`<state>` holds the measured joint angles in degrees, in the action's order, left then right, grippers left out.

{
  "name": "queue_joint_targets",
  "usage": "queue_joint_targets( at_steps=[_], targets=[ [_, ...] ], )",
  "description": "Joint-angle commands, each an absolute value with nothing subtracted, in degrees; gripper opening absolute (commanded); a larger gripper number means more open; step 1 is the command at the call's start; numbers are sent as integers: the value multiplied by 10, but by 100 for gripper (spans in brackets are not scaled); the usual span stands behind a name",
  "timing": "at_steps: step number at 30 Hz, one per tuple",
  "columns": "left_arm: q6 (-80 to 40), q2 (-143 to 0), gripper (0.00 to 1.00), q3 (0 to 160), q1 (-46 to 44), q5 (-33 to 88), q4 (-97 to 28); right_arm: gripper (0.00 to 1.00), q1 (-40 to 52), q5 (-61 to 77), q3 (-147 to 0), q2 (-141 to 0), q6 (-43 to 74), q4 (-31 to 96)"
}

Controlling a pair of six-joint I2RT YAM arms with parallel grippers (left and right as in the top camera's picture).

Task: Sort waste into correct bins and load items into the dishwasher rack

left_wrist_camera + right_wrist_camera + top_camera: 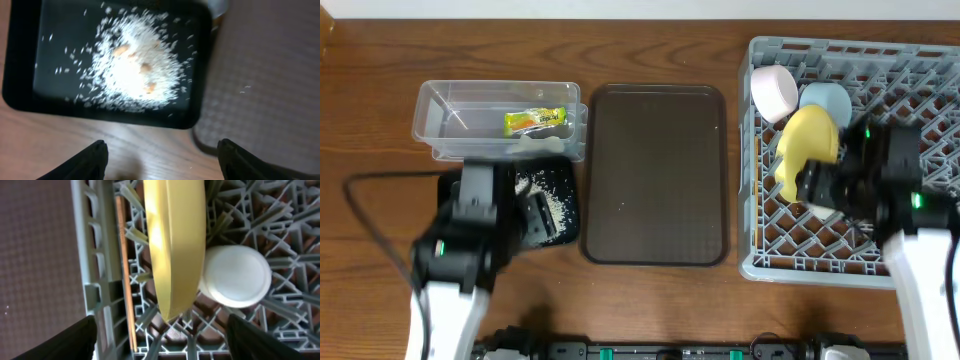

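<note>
Fingers wide apart on the right end effector [161, 325], nothing pinched. Straight ahead between them, inside the dishwasher rack [95, 245], yellow plate [175, 245] standing on edge, long axis running away from the end effector, parallel to the near rack wall. Small white cup [235, 275] on the rack grid, chopsticks [125, 270] along that wall. Left end effector [162, 150] also spread and empty, well apart from the rack, above the counter [50, 145] near the rice scraps [135, 65] in the black tray [20, 75]. Probably the right arm for any correction of the plate, being far nearer.

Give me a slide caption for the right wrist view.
Yellow plate on edge in the grey rack, white cup beside it, right gripper open.
</note>
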<state>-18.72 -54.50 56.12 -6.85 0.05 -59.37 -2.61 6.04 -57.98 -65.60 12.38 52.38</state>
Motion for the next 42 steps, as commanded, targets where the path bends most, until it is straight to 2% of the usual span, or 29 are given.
queue_joint_targets(
  at_steps=[1,3,4,5,12,42],
  targets=[
    [-184,-463,73,517,-88,-14,-581,88,-30,64,-518,-570,115,493],
    [-211,-407,74,495,-94,-33,-575,99,-30,58,-478,-512,115,469],
    [-215,-380,86,486,-94,-36,-575,99,-30,51,-458,-478,117,458],
    [-215,-358,89,479,-94,-36,-575,99,-30,43,-445,-455,117,450],
    [-215,-298,91,476,-94,-36,-576,99,-30,31,-409,-362,117,462],
    [-215,-299,94,476,-94,-36,-578,99,-30,4,-407,-335,86,488]
  ],
)
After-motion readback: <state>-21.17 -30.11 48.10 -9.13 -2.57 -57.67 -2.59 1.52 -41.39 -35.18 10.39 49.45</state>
